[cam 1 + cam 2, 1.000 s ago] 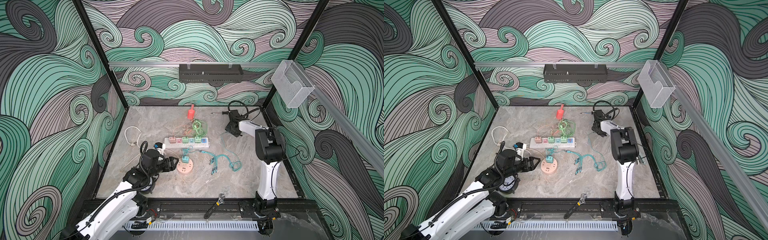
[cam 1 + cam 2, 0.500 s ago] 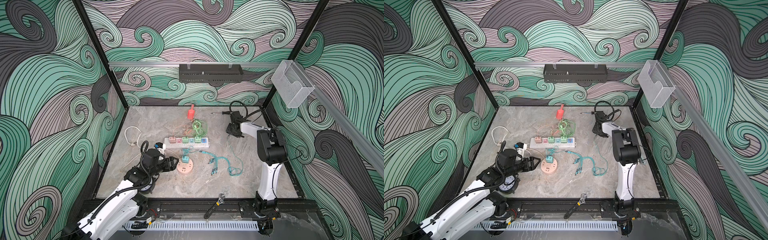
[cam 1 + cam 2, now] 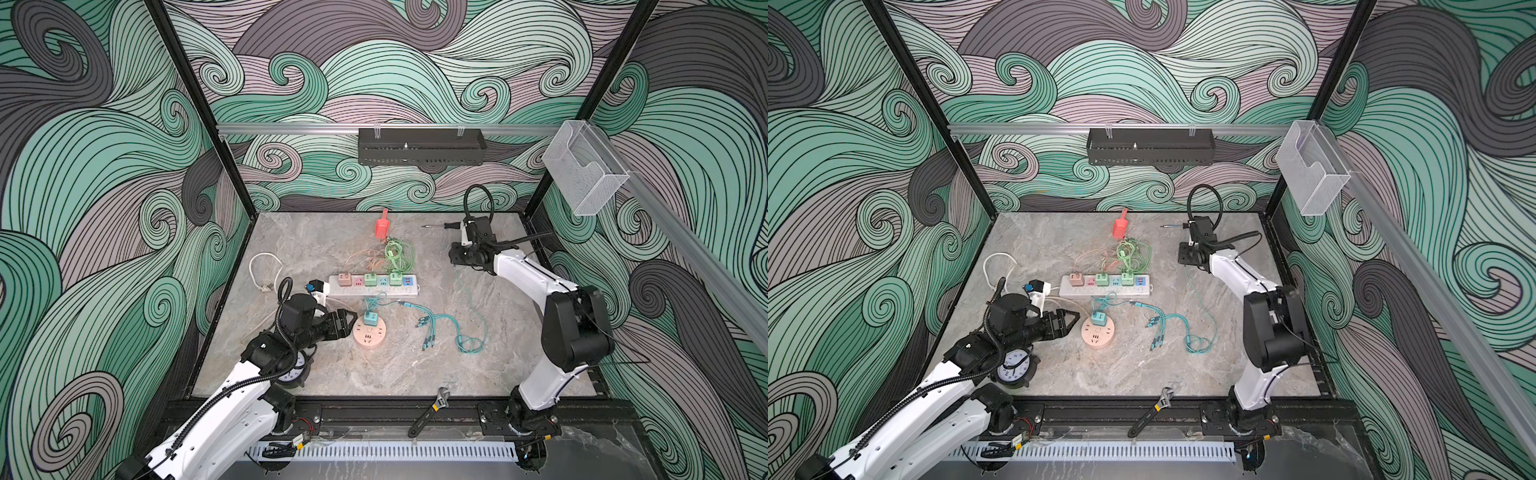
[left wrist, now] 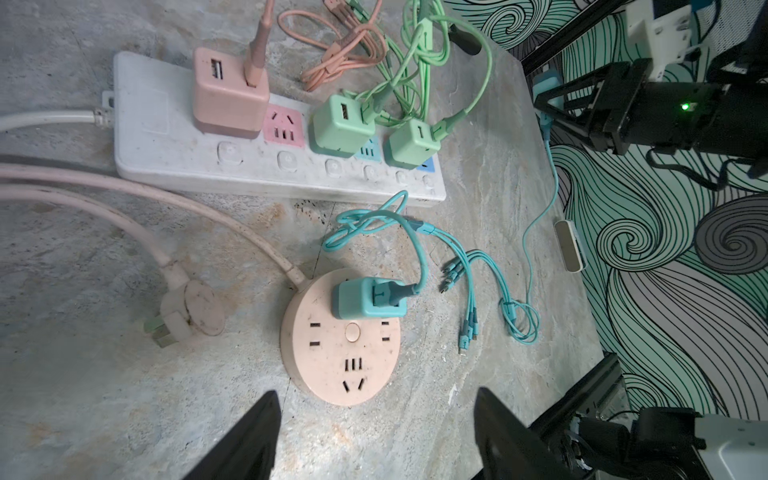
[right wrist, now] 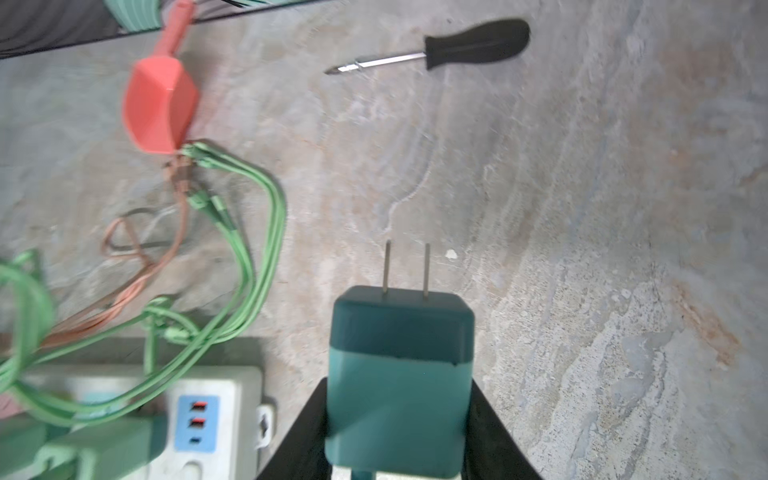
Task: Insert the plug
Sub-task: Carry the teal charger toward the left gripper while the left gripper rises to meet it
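- Teal plug: clamped between the fingers of the right tool and clear of the tabletop. Its two prongs are bare and point away from the wrist. It hangs over the far right part of the tabletop, near the end of the power strip but not over any slot.
- Change noted: within the last second the right tool's fingers drew in and settled on the plug body. The body now sits square between them, and the grip looks secure.
- Right arm: the elbow has swung toward the near edge, while the tool has risen, shifted a little and turned.
- Cable: it trails from the plug down to the tabletop, and its loop has crept slightly toward the near edge.
- Left tool: fingers apart and holding nothing, just beside the round socket. No shift is visible.
- Outlets: the round socket carries one charger, and its other slots are free. The power strip carries three chargers, with a pink slot free among them.
- Assessment: the pick-up appears complete, while the carry and the insertion remain. The pictures do not show which outlet is intended.
- Risk: the prongs must be turned down to face a slot. The trailing cable may drag or snag as the plug travels.
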`<state>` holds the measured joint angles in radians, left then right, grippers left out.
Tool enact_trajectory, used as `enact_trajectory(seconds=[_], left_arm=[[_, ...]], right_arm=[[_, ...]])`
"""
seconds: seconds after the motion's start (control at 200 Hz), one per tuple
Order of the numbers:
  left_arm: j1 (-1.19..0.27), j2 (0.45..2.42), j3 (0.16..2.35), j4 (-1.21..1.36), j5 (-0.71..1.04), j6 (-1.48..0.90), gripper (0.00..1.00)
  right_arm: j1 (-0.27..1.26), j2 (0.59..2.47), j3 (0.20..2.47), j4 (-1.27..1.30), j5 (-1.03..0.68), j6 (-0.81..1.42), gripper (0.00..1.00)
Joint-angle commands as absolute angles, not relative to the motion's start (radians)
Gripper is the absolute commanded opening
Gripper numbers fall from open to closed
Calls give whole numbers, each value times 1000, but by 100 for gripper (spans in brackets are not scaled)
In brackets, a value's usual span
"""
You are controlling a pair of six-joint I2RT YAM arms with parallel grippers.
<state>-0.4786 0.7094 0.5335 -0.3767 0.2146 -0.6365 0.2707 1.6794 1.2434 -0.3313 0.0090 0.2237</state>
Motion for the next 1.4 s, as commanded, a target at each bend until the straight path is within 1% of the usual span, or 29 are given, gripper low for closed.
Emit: enact_trajectory(seconds=[0.0,0.295,0.465,0.595,0.756,0.866,1.096,1.291,1.396], left_arm=[[-471,705,593,-426,241,-624,76],[-470,728,671,-398,306,-660,76],[-469,758,728,-396,334,-672,77],[-469,768,769,-399,335,-682,78],[-469,789,801,-374,368,-699,79],[-468,815,823,-339,422,-709,81],[-469,881,832,-180,614,-753,81],[-469,938,846,-73,747,-821,81],[-471,965,869,-61,814,-830,81]], right_arm=[[295,1597,1197,-297,-57,135,32],[379,1384,1116,-263,-137,19,32],[420,1277,1049,-217,-223,-33,32],[446,1221,1000,-190,-300,-68,32],[498,1169,980,-215,-338,-118,32],[534,1141,976,-229,-365,-131,32],[608,1095,970,-275,-407,-194,32],[672,1078,973,-296,-409,-226,32],[710,1080,993,-323,-388,-236,32]])
